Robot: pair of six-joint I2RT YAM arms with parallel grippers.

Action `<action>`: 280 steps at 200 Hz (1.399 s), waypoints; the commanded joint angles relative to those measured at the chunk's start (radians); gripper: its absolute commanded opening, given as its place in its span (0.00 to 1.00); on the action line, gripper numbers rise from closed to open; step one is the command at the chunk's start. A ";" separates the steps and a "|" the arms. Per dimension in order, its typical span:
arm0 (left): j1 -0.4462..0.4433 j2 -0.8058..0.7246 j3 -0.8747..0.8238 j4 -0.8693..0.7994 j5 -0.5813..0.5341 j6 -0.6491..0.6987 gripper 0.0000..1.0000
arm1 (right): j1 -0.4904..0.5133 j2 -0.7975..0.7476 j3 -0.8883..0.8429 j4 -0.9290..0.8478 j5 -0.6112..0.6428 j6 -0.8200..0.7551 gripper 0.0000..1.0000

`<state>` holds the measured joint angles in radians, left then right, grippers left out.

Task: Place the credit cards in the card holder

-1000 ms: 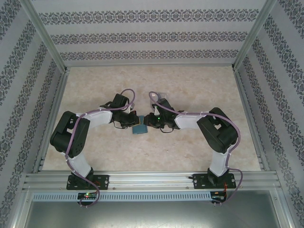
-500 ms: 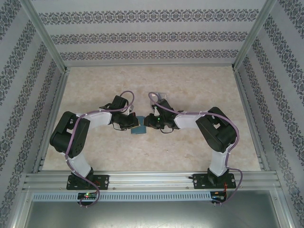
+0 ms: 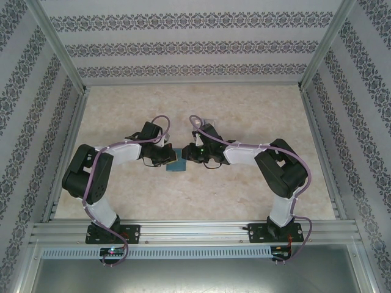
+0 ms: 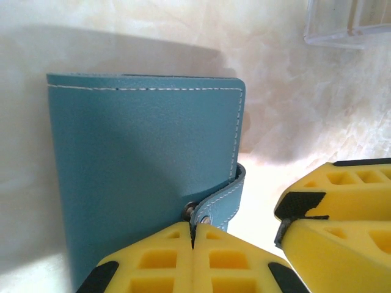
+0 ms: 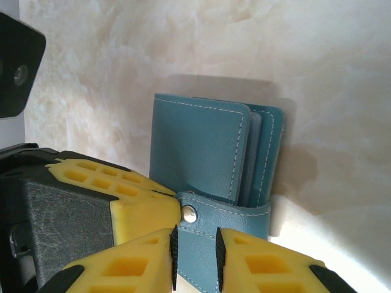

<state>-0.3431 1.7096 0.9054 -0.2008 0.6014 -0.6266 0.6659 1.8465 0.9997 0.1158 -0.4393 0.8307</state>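
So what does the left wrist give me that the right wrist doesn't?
Left wrist, not right wrist: the clear plastic box at the top right corner, and the blue wallet with its plain cover face-on.

Right wrist, not left wrist: the inner leaves fanned at the wallet's edge, and the right gripper with its jaws close on either side of the strap.

Both: the wallet, its strap and snap, and yellow fingers of both arms. The left gripper has its jaws shut beside the snap.
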 commanded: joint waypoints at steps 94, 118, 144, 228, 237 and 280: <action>0.048 -0.008 0.011 -0.035 0.003 0.053 0.01 | 0.018 0.010 0.030 -0.015 -0.018 -0.019 0.25; 0.057 -0.002 -0.001 -0.033 0.001 0.053 0.00 | 0.020 0.011 0.031 -0.019 -0.018 -0.020 0.25; 0.069 -0.005 -0.016 -0.019 0.004 0.053 0.00 | 0.019 0.014 0.035 -0.027 -0.015 -0.019 0.25; 0.079 0.008 -0.057 0.010 0.005 0.046 0.00 | 0.024 0.028 0.063 -0.038 -0.014 -0.011 0.25; 0.086 0.015 -0.056 0.007 0.005 0.053 0.00 | 0.026 0.030 0.073 -0.042 -0.014 -0.012 0.25; 0.105 0.063 -0.039 -0.003 0.004 0.070 0.00 | 0.050 0.069 0.149 -0.081 -0.012 0.002 0.23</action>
<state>-0.2581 1.7260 0.8745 -0.1822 0.6407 -0.5900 0.6956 1.8839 1.0882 0.0704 -0.4397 0.8310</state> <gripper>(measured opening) 0.066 0.251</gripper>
